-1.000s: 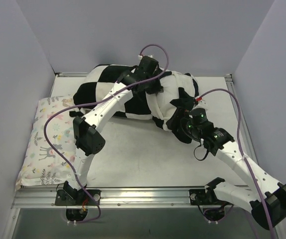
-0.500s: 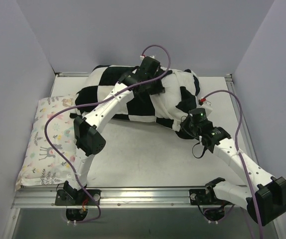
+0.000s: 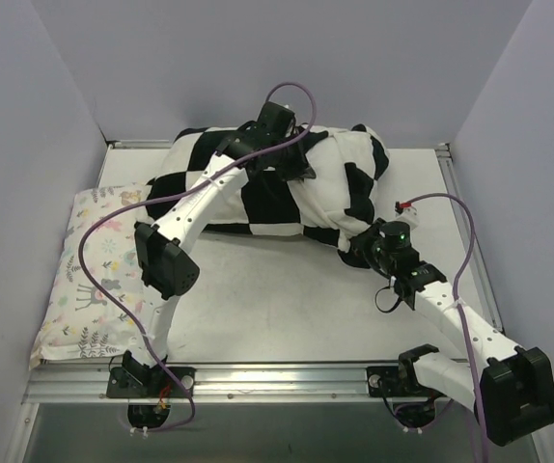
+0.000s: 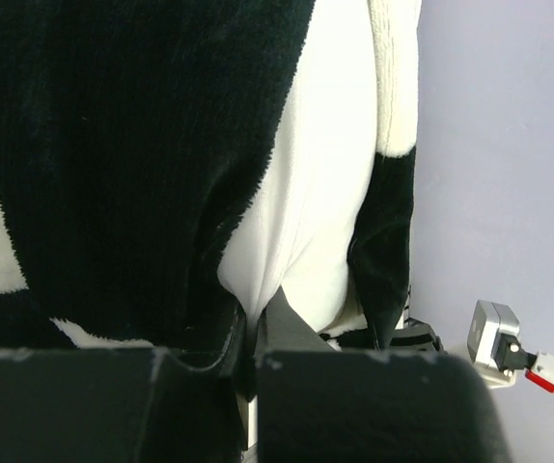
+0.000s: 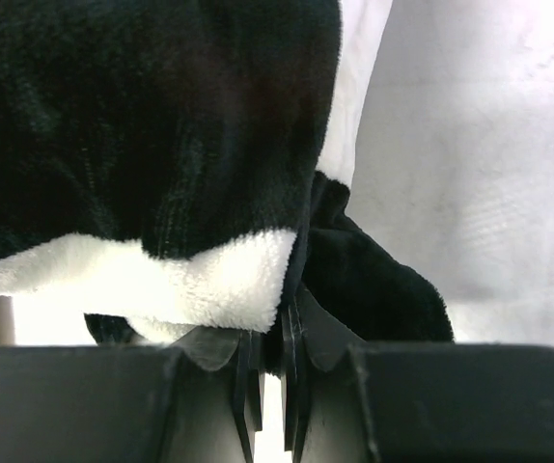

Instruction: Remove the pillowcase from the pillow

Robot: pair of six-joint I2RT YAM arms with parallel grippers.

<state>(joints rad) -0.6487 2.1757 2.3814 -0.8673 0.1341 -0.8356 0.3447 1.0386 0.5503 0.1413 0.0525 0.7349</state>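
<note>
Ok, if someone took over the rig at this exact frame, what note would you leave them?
Right gripper: shut on the near right corner of the black and white checkerboard plush pillowcase, low over the grey table.
Left gripper: shut at the pillowcase opening, apparently pinching the plain white pillow; some plush edge may be caught too.
Where: the cased pillow lies across the far side of the table. A pale pillow with pastel animal print lies at the left edge.
Done: both grips set; only a strip of pillow shows.
Left: pull the two apart until the pillow is free.
</note>
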